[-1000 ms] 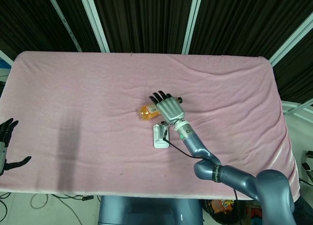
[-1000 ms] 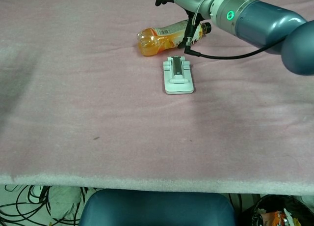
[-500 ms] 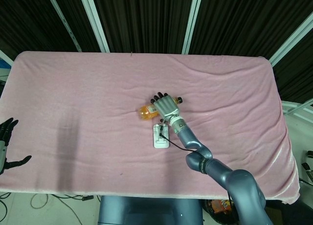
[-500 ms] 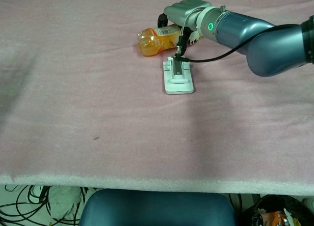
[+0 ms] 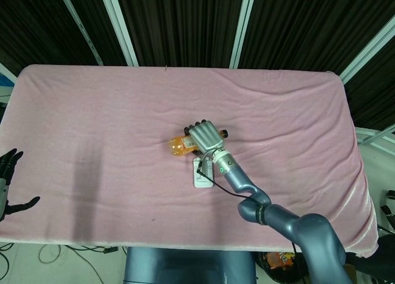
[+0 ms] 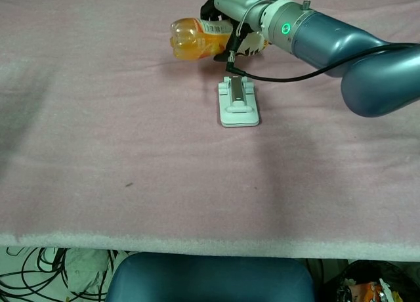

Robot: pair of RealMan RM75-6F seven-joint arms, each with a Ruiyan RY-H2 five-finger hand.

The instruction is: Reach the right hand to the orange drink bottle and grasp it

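Orange drink bottle (image 6: 195, 39) is now sitting inside the right hand (image 5: 204, 137), whose fingers are wrapping over its labelled middle, where half a second ago they were only settling onto it. Its rounded base is sticking out to the left, apparently riding just above the pink cloth (image 5: 111, 111), having shifted left since then, so the grasp looks made. Just beside it, the white stand (image 6: 238, 102) is lying untouched. Far off at the table's edge, the left hand (image 5: 7, 184) is hanging with fingers spread, holding nothing.
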